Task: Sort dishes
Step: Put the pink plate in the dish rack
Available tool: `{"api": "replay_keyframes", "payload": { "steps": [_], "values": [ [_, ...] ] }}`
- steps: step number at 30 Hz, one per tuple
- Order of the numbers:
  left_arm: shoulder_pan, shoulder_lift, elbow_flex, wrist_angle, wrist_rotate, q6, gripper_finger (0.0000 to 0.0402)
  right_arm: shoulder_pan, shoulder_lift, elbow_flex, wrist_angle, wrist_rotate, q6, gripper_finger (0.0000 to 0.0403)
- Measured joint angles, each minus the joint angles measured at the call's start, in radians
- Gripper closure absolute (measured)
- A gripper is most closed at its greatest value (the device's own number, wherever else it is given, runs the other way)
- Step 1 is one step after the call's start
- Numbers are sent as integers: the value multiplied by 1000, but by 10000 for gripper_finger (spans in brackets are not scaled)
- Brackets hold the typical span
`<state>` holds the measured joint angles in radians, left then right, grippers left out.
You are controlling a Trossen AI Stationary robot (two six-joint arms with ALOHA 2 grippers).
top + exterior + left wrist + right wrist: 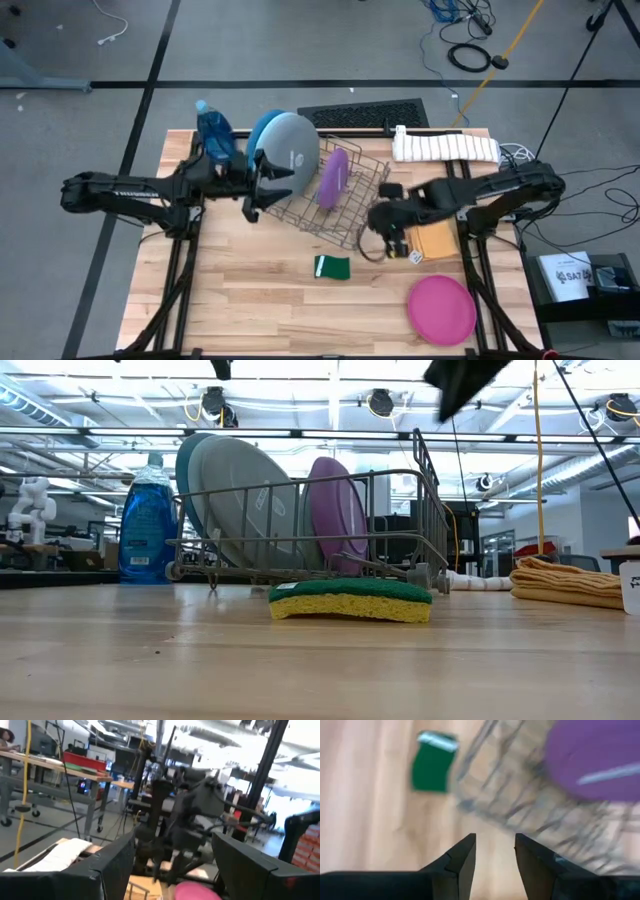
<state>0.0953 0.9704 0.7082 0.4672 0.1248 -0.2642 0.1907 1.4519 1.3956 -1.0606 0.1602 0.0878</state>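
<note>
Pale planked wood surface (250,290): round smooth pink plate (441,308) lower right; wire rack (340,205) holds purple plate (332,178). Right end effector (494,854) narrowly parted, empty; left end effector (172,857) wide.

We saw even, bright overhead light, with ceiling lamps glaring white in the low view. The table (260,300) carried only soft shadows. The right wrist view was motion-blurred, smearing the wire rack (520,805) and purple plate (595,760); the left wrist view was hazy.
</note>
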Motion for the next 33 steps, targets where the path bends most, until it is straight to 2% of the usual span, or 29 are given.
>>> {"api": "replay_keyframes", "payload": {
  "steps": [3, 9, 13, 18, 23, 27, 33],
  "values": [
    [-65, 5, 0, -26, -80, 45, 137, 78, -8, 0, -81, -14, 142, 273],
    [-187, 15, 0, -55, -226, 72, 137, 236, 7, 0, -146, -152, 423, 273],
    [-264, 27, 0, -53, -271, 116, 137, 351, 37, 0, -152, -187, 495, 273],
    [-340, 74, 0, -9, -348, 133, 137, 470, 108, 0, -164, -196, 503, 273],
    [-401, 161, 0, 34, -399, 115, 137, 529, 202, -48, -141, -224, 501, 273],
    [-426, 236, -1, 126, -433, 120, 137, 547, 270, -82, -135, -246, 423, 273],
    [-431, 302, -1, 227, -424, 136, 137, 534, 343, -86, -103, -244, 270, 273]
  ]
}}
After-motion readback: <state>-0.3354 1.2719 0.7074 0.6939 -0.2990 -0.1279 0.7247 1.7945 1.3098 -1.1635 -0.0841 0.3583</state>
